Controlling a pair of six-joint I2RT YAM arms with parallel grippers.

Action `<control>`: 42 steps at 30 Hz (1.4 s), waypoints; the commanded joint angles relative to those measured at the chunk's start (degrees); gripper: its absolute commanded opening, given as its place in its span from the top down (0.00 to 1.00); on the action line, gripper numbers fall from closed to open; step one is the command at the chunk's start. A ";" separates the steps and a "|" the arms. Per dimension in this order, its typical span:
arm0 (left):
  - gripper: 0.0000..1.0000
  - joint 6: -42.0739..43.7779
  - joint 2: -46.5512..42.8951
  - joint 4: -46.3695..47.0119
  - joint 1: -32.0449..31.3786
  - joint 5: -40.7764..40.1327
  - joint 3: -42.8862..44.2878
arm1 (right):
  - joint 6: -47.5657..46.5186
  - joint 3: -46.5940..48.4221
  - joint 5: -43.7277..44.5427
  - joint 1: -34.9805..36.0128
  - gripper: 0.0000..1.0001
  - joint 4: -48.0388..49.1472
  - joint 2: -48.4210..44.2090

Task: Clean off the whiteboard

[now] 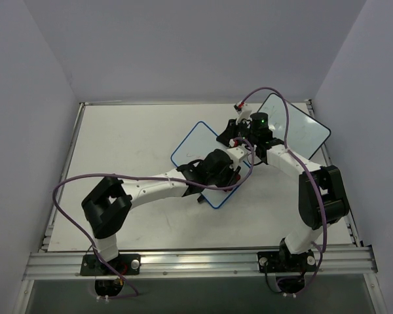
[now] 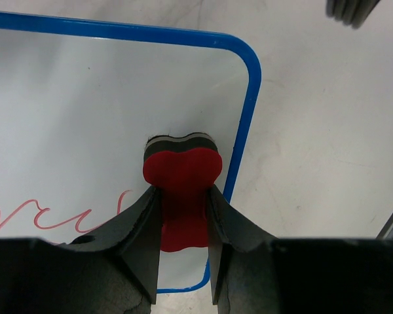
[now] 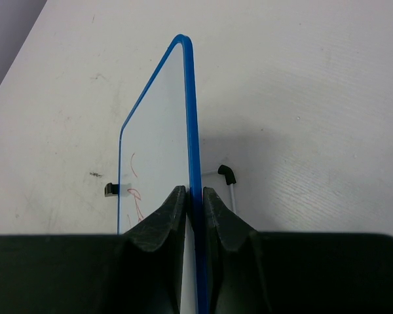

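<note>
Red eraser [image 2: 182,171] clamped in left gripper [image 2: 183,196], face on the whiteboard [image 2: 85,111] near its blue frame [image 2: 251,98]. Right gripper [image 3: 194,195] pinches board edge. Red scribble [image 2: 46,219] left of eraser.

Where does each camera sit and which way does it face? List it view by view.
Top external: above and behind the bases, looking down on the table; the left arm and right arm show.
Left wrist: on the left arm, looking along the left gripper, shut on the eraser over the board.
Right wrist: on the right arm, looking along the right gripper, clamped on the board's edge.
Shared: all three show the blue-framed board.
</note>
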 commanded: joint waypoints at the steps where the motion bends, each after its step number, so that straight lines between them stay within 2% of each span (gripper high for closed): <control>1: 0.98 0.78 2.25 0.40 -0.32 -0.46 3.26 | -0.60 0.92 -1.81 1.81 1.00 -2.59 -0.40; 8: 0.98 -0.10 2.96 -0.39 -0.32 -1.34 2.83 | -0.60 0.84 -1.81 1.90 1.00 -2.77 -0.58; 19: 0.98 -3.79 -3.63 7.16 -0.67 -0.90 -11.41 | -0.60 0.92 -1.73 2.25 1.00 -2.68 -0.49; 26: 0.98 -5.46 -4.69 9.80 -1.38 -1.52 -18.70 | -0.69 1.01 -1.46 2.52 1.00 -2.77 -0.23; 42: 0.98 -7.66 -7.06 11.91 -2.61 -2.83 -25.04 | -0.87 1.19 -1.11 2.96 1.00 -2.86 0.39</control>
